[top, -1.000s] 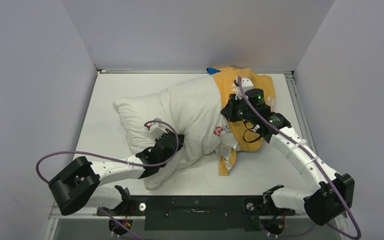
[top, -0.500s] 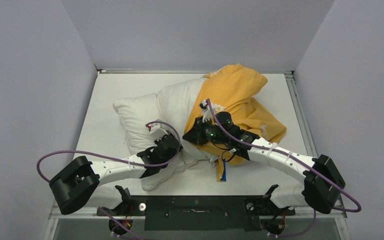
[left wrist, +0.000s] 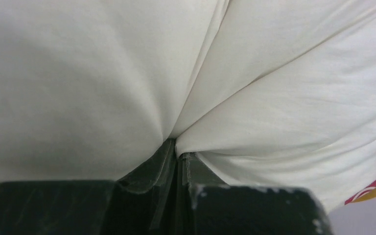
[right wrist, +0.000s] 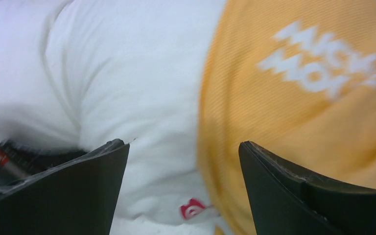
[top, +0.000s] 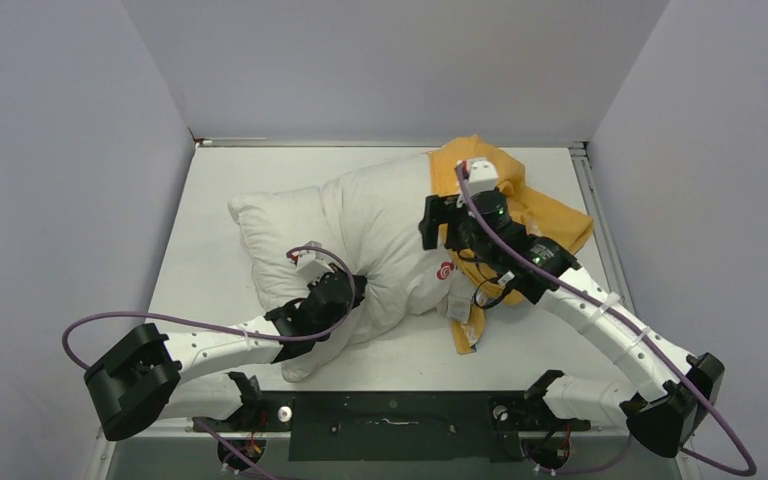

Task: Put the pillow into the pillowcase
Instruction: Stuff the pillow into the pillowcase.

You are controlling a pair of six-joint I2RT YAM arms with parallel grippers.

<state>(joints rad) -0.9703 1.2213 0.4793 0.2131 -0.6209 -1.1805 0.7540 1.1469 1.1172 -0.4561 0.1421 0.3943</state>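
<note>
One pillow (top: 360, 225) lies slantwise across the table (top: 210, 200), its right end covered by the single pillowcase (top: 550, 215) (orange-yellow face up, white lettering showing), which is bunched toward the far right corner. Of the two grippers, the left gripper (left wrist: 178, 149) is pinched tight on a fold of the pillow's near side. The right gripper (right wrist: 183, 147) hangs with jaws spread wide and nothing between them, above where white fabric meets orange.
</note>
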